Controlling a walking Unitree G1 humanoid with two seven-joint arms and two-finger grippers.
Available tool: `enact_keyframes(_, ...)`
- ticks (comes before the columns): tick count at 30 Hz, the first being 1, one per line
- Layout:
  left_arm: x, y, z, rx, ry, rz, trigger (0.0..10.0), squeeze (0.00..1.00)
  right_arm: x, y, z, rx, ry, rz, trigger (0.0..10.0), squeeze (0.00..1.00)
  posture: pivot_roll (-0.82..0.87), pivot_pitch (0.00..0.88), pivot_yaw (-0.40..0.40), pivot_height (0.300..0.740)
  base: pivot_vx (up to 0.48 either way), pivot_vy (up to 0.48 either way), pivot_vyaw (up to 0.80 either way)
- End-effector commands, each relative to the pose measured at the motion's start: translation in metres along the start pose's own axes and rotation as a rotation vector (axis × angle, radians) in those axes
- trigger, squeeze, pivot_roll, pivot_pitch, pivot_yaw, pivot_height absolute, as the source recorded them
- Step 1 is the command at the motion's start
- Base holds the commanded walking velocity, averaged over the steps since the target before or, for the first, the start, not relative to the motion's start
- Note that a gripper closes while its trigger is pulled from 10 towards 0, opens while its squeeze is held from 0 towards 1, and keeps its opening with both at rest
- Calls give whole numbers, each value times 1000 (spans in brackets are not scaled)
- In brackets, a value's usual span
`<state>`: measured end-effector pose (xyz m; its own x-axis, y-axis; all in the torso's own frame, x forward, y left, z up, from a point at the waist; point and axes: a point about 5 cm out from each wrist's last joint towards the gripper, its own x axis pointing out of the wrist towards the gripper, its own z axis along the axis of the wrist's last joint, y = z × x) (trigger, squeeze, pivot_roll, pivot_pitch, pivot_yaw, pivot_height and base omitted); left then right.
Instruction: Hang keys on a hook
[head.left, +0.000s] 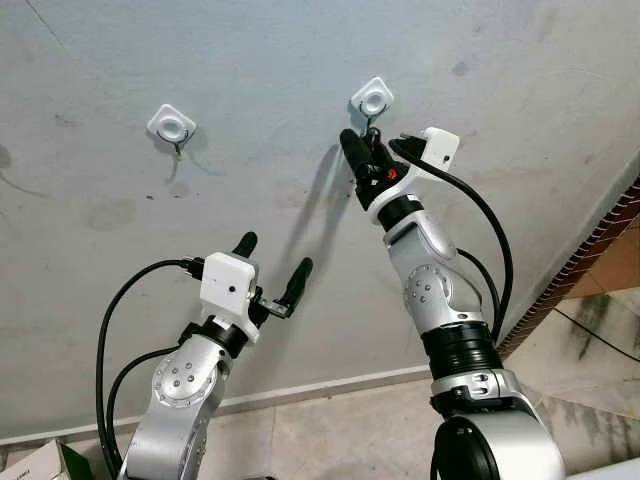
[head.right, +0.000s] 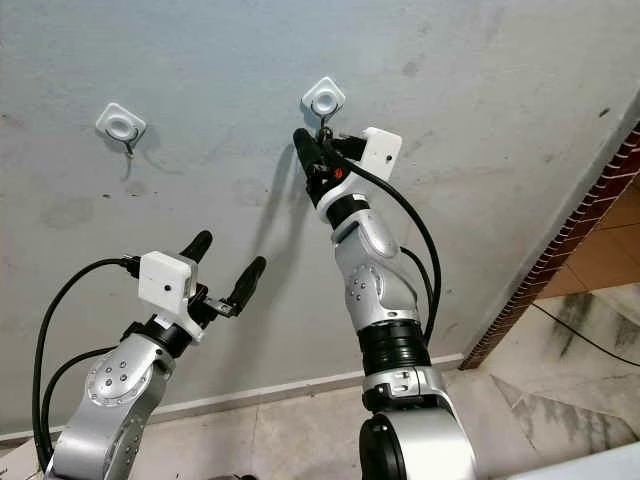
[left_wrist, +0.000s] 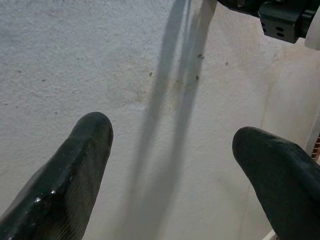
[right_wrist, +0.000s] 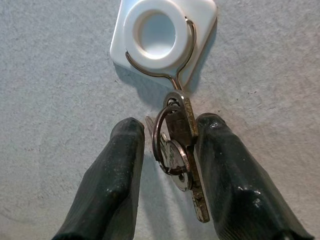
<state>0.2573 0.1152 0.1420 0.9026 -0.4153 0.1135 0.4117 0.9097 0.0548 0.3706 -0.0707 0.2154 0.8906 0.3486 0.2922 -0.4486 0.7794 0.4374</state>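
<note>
Reaching up to the right-hand hook, right gripper fingers narrow around keys just below it, left gripper wide, empty, lower left of hook.

the left gripper holds its two glossy black fingers spread wide before a rough pale grey plaster wall. long dark shadows cross the wall between them.

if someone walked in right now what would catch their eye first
Probably the right gripper raised against the grey wall, its fingers either side of a bunch of keys just under a white hook. Next, the left gripper held open lower down, and a second hook further left.
</note>
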Motion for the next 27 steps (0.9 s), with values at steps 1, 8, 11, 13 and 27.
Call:
enact_keyframes(1,-1,2,-4,5,23,4,10000,0,0,-8,-4,3,30,-52,10000,0,117,66,44,740,0,0,0)
enact_keyframes(8,-2,2,-4,8,25,5,10000,0,-2,-13,-5,26,35,-56,10000,0,122,64,45,740,0,0,0)
enact_keyframes(11,-3,3,-4,11,27,8,10000,0,-4,-17,-4,6,34,-64,10000,0,122,64,45,740,0,0,0)
enact_keyframes(13,-3,4,-4,13,27,9,10000,0,-5,-19,-3,-3,32,-68,10000,0,127,62,43,740,0,0,0)
enact_keyframes(27,-2,3,-3,14,26,1,10000,0,-12,-24,-2,-52,31,-46,10000,1000,124,59,48,740,0,0,0)
